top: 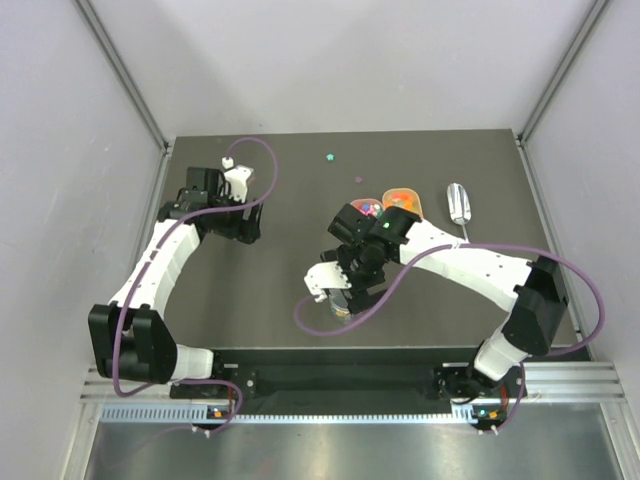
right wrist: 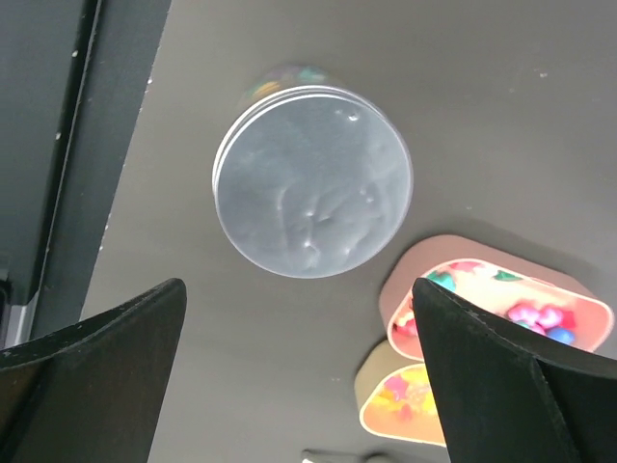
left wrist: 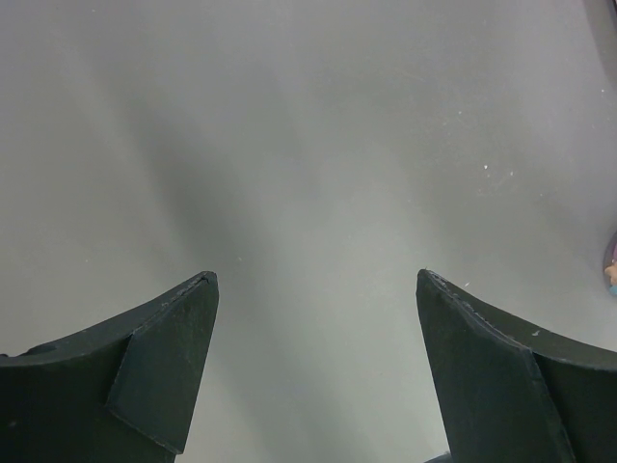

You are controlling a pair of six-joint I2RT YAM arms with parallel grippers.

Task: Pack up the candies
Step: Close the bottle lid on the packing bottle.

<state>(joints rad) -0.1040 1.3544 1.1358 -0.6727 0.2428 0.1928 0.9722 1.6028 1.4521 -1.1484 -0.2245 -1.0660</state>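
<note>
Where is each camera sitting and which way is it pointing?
Top external: fixed above and behind the bases, looking down on the table; both arms show.
Left wrist: on the left arm's wrist, facing bare table; open left claw frames it.
Right wrist: on the right arm's wrist, looking down at a lidded jar and two candy tubs; open right claw shows.
Shared: top and right wrist both show the candy tubs.

The dark grey matte worktop [top: 290, 200] carries a round clear jar with a silvery lid [right wrist: 311, 181]. Just beside it a pink oval plastic tub [right wrist: 410, 280] and an orange oval plastic tub [right wrist: 371, 386] touch. A shiny metal scoop [top: 459, 203] lies to their right. 2 loose candies lie farther back: a small green candy [top: 329, 156] and a small purple candy [top: 359, 180].
</note>
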